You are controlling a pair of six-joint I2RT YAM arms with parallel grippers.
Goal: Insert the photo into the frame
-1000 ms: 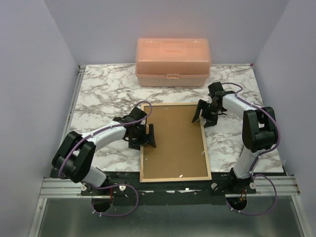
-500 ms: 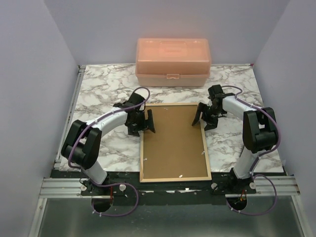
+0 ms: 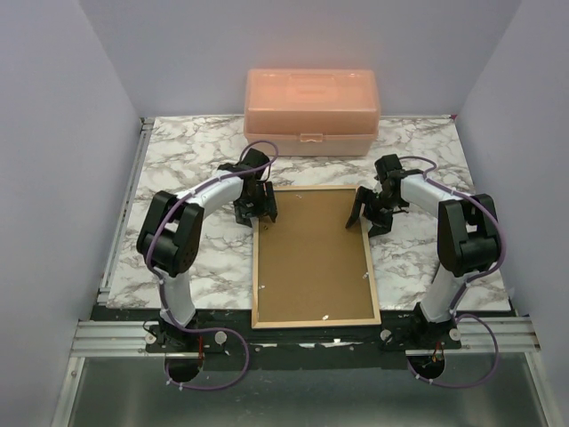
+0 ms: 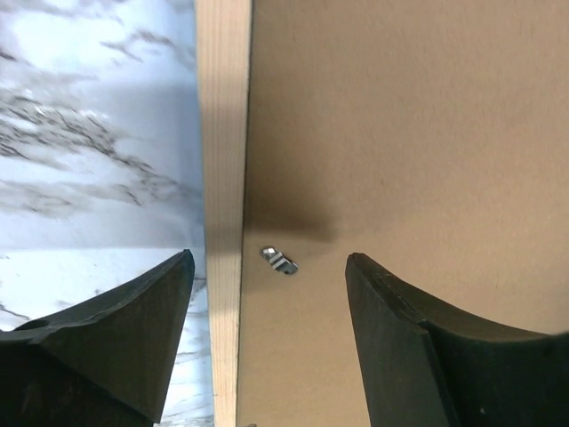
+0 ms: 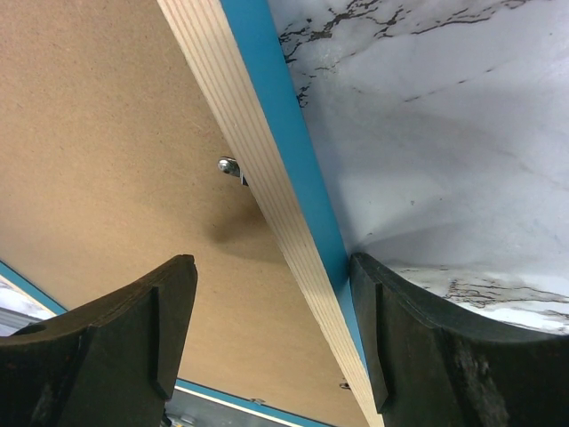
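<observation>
- frame (image 3: 316,321): flat on marble table (image 3: 187,169), centre-near, wood side up, brown backing board (image 3: 311,258) inside.
- L gripper (image 3: 256,216): jaws apart astride far-left rim, nothing held.
- R gripper (image 3: 366,222): jaws apart astride far-right rim, nothing held.
- pink box (image 3: 311,111): far edge, lid down.

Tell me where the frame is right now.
In the top view, the frame lies flat on the marble table, backing side up, between the left hand and right hand, in front of the peach box.

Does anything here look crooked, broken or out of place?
Only the frame: it lies back side up, and its near end reaches past the marble tabletop at the near edge, over the black strip there. Nothing looks spilled or damaged.
</observation>
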